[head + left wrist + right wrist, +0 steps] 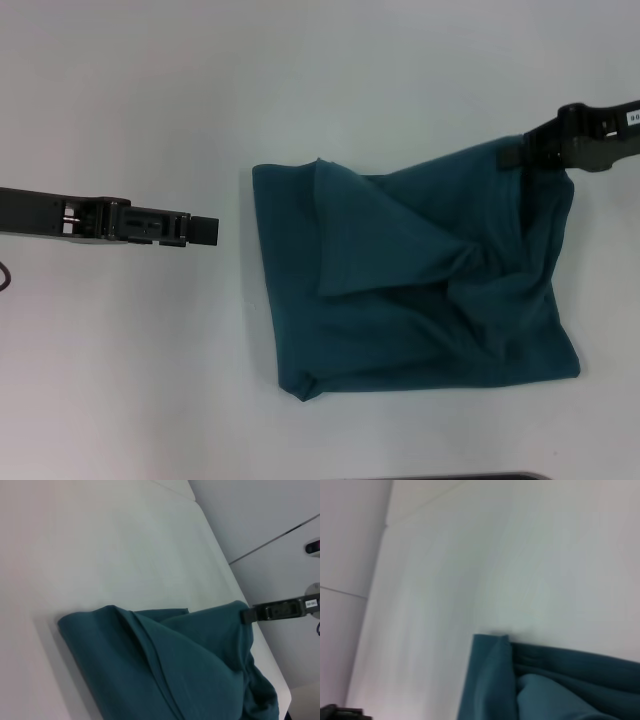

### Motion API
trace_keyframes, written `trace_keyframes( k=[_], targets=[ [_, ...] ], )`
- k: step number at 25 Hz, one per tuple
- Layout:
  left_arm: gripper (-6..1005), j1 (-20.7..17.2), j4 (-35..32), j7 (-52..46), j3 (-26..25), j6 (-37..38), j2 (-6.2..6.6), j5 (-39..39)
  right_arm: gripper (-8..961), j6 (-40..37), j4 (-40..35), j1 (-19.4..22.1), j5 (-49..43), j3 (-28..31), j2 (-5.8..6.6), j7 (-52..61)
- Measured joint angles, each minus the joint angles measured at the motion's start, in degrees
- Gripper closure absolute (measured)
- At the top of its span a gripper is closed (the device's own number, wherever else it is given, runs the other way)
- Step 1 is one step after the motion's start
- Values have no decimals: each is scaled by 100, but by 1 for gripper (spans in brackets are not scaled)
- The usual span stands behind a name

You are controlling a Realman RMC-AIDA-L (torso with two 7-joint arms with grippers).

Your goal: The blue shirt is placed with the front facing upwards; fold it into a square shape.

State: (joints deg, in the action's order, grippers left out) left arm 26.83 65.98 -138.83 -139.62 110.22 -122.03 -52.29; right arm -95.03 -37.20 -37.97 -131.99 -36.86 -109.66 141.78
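— Why is the left gripper (207,231) off to the side?
— It hovers over the bare table (120,110), level, pointing at the shirt (420,290); whether it's clenched I cannot tell.
— And the right gripper (517,153)?
— Pinching the shirt's far right corner, lifted, about to let it go.

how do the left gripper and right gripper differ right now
The left gripper hangs over bare table, apart from the blue shirt; the right gripper sits at the shirt's far right corner, pinching it. The left holds nothing; the right lifts the cloth into a raised peak. Both are dark and point inward toward the shirt.
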Motion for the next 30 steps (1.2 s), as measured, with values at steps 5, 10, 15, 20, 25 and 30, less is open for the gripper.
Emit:
trace_keyframes(
  k=[5, 10, 15, 20, 25, 30],
  targets=[
    [265, 12, 2, -3, 28, -7, -1, 0, 904, 139, -7, 14, 73, 41, 28, 17],
    [265, 16, 2, -14, 31, -10, -6, 0, 896, 291, 53, 60, 60, 113, 49, 36],
    [266, 33, 3, -20, 10, -19, -5, 0, 888, 258, 85, 61, 1, -15, 52, 104],
    [266, 33, 3, -26, -10, -20, 2, 0, 879, 218, 248, 7, -273, -220, 51, 182],
    [264, 58, 3, -3, -13, -18, 2, 0, 826, 189, 228, 67, -316, -124, 99, 226],
    [264, 68, 3, 7, -13, -18, -1, 0, 612, 116, 154, 160, -284, 402, 272, 196]
  ],
)
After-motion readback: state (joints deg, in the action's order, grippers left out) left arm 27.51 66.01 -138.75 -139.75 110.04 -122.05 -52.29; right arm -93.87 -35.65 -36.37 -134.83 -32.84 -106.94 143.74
